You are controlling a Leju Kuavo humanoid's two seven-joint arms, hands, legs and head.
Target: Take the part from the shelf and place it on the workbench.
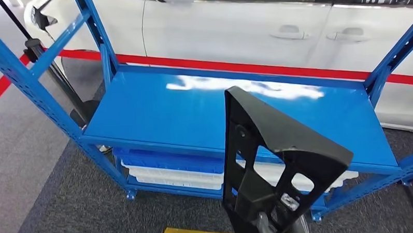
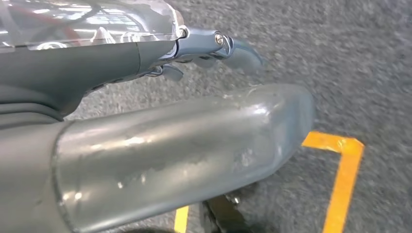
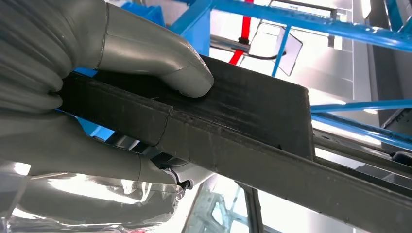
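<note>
Holding the black part point(image 1: 271, 161) up in front of the blue shelf point(image 1: 204, 111), off the shelf top and in the air. Clamped on it, the right robot hand point(image 3: 73, 97), thumb pressed on one flat side and fingers wrapped under the other. Gripped near its low end, down by the lower edge of the head view. Looks like the taking step is done and the carrying step is on. Next comes a turn away from the shelf to find the table, then a gentle set-down; no table to be seen here yet. Long side of the part runs up and down, tilted a little, with the wide flat top pointing up and off to the right. Left robot hand point(image 2: 184, 141) hanging over the grey floor by yellow tape point(image 2: 340, 179), holding nothing; fingers apart or curled, cannot tell.
</note>
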